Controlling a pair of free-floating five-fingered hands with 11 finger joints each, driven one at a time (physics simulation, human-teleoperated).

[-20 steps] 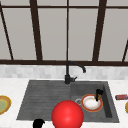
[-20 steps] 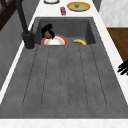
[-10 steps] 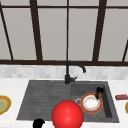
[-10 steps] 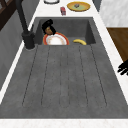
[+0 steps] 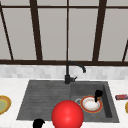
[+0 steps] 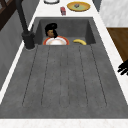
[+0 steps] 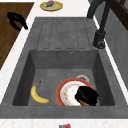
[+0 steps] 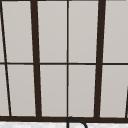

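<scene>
An orange-rimmed white plate (image 5: 88, 105) (image 6: 56, 41) (image 7: 68, 93) lies in the sink basin (image 5: 106, 100). My right hand (image 5: 98, 94) (image 6: 51, 29) (image 7: 86, 96) is down on the plate's right part, fingers curled round a small brown thing (image 7: 84, 103). A banana (image 6: 80, 41) (image 7: 38, 94) lies on the basin floor beside the plate, apart from the hand. My left hand (image 5: 38, 123) (image 6: 123, 68) (image 7: 17, 20) hangs off the sink's front edge by the drainboard, fingers relaxed and holding nothing. A big red ball (image 5: 67, 115) sits low in the front view.
A black tap (image 5: 68, 73) (image 7: 100, 30) stands behind the sink. The ridged drainboard (image 5: 42, 100) takes the sink's left half. A yellow plate (image 5: 3, 104) (image 7: 51, 5) is on the left counter; a small red item (image 5: 121, 96) (image 6: 63, 10) and another yellow plate (image 6: 78, 6) are on the right.
My right hand has shifted slightly over the plate in the basin. The left hand has not moved.
</scene>
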